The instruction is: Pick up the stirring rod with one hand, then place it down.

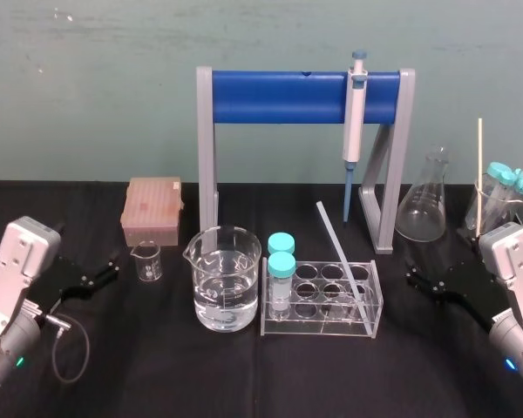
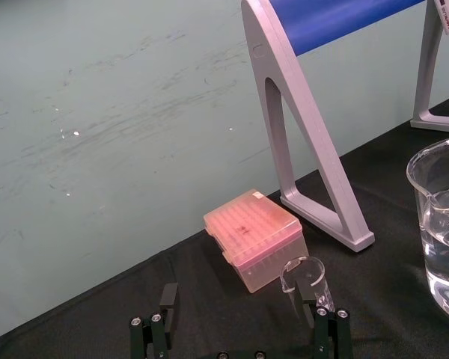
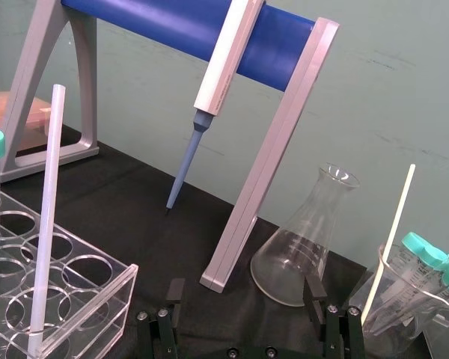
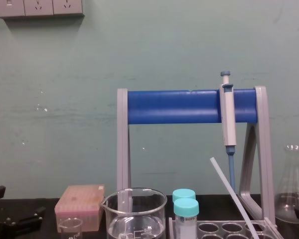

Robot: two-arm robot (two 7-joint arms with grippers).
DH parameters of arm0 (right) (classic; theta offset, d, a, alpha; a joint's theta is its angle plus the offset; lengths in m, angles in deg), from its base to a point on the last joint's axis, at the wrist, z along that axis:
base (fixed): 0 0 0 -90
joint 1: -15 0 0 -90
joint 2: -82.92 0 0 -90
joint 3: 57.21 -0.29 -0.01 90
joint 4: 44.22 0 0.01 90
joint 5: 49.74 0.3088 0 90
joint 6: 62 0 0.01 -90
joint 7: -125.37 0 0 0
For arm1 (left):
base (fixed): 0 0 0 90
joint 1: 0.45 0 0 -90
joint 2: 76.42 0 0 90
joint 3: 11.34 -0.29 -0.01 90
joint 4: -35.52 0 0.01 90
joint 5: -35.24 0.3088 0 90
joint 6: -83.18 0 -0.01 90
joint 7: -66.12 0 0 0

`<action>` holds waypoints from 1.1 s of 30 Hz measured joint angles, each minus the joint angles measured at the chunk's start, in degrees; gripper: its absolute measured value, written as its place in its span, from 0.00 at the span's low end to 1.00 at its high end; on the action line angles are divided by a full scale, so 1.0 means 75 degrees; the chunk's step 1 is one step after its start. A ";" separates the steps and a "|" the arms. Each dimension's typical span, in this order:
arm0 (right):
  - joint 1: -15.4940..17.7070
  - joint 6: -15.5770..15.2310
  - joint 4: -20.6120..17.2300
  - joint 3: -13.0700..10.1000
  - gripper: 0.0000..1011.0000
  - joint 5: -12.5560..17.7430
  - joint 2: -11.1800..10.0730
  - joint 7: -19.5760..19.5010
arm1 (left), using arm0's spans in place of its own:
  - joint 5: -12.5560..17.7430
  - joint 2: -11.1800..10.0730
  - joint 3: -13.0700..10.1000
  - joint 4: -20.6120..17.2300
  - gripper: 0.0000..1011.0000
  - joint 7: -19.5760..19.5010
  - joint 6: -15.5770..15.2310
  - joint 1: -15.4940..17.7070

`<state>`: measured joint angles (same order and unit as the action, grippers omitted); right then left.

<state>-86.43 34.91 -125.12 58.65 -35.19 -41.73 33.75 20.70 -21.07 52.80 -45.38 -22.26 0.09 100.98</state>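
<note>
The stirring rod (image 1: 338, 248) leans in the rack (image 1: 322, 327), top free for grasping. My left gripper (image 1: 91, 279) and right gripper (image 1: 425, 279) flank it, jaws wide, empty.

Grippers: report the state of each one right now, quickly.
Left gripper: open, holding nothing.
Right gripper: open, holding nothing.

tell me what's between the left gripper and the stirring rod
In the head view, from the left gripper toward the stirring rod: a small beaker, the large water beaker, then two teal-capped tubes in the rack.
</note>
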 joint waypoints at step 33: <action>0.0045 0.0979 -0.0401 -0.0220 0.99 -0.0138 0.0023 0.0908 | 0.0000 0.0000 0.0000 0.0000 0.99 0.0000 0.0000 0.0000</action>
<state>-86.10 42.25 -128.13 57.00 -36.23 -41.56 40.56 20.69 -21.07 52.80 -45.38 -22.26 0.09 100.98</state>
